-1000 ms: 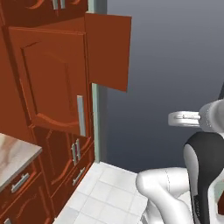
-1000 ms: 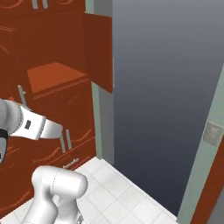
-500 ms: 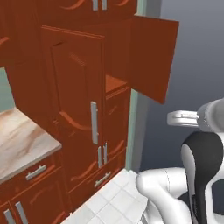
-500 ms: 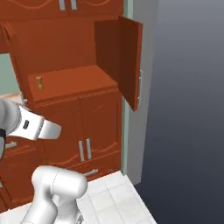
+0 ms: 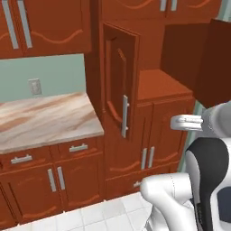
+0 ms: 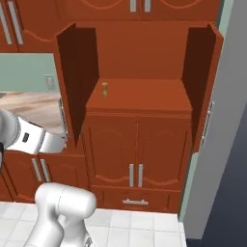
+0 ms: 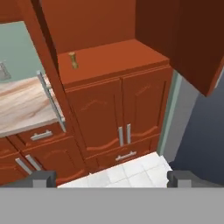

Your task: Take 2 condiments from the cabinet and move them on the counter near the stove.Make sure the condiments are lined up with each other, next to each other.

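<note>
Condiment shaker (image 6: 104, 89), small and tan-topped, stands upright on the inner shelf of the open cabinet (image 6: 140, 91), towards the shelf's left side; the hand view shows it there too (image 7: 73, 60). Left of the cabinet runs the marble-look bench (image 5: 45, 119), with a wall socket (image 5: 34, 86) on the pale green wall above it. Both cabinet doors (image 6: 77, 82) stand swung wide. The fingers (image 7: 112, 178) are spread wide apart and grip nothing, well apart from the shaker.
</note>
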